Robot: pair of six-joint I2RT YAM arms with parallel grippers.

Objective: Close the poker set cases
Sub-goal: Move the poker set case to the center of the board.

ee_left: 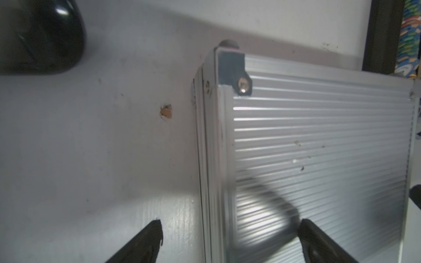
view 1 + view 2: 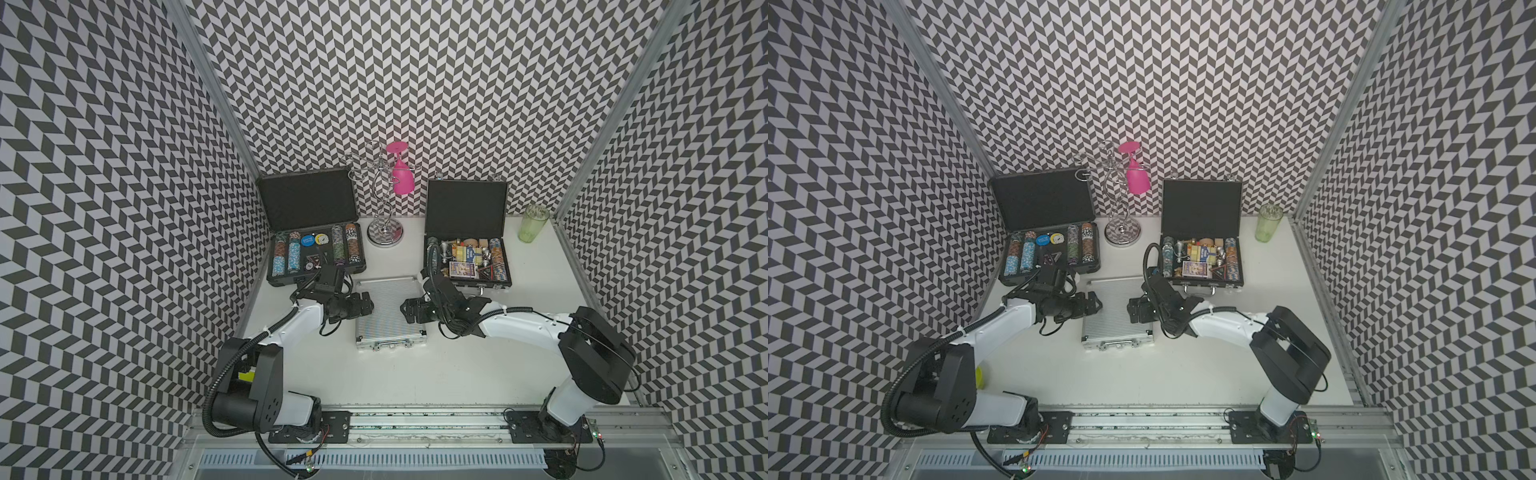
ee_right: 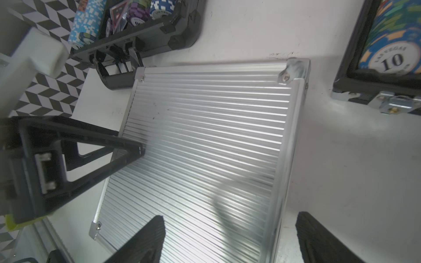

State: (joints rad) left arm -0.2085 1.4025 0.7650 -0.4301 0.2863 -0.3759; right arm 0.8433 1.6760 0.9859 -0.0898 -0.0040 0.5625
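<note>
The small ribbed silver case [image 2: 388, 313] lies shut in the middle of the table, handle toward the near edge. My left gripper [image 2: 368, 305] hangs open over its left edge, one finger above the lid and one above the table [image 1: 231, 224]. Open as well, my right gripper [image 2: 405, 311] straddles the case's right edge [image 3: 231, 218]. Neither holds anything. At the back left the large dark case [image 2: 307, 199] stands open, lid upright, with rows of chips. The flat black case [image 2: 465, 208] at the back right is open too, with chips and cards inside.
A chrome glass rack [image 2: 385, 237] holding a pink glass [image 2: 402, 178] stands between the two open cases. A green tumbler [image 2: 533, 222] sits at the back right corner. Patterned walls enclose the table on three sides.
</note>
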